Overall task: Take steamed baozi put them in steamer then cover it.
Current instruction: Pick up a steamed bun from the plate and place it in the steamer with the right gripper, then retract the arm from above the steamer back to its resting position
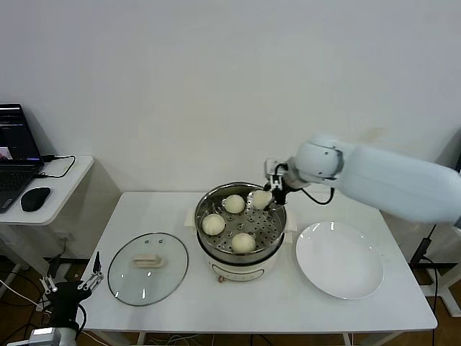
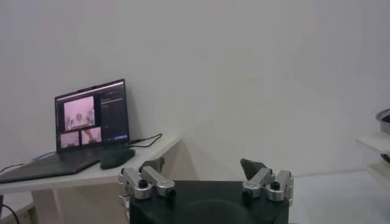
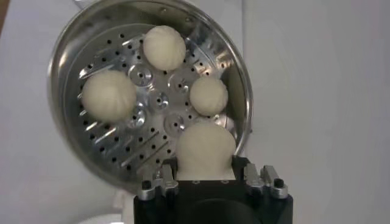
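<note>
The steel steamer stands mid-table on its cream base. Three baozi lie on its perforated tray: one at the far side, one at the left, one at the near side. My right gripper is shut on the fourth baozi and holds it just over the tray's far right edge; in the right wrist view this baozi sits between the fingers. The glass cover lies flat on the table to the steamer's left. My left gripper hangs open and empty just off the table's left front corner.
A white plate with nothing on it lies to the right of the steamer. A side table at the left carries a laptop and a mouse. A white wall stands behind the table.
</note>
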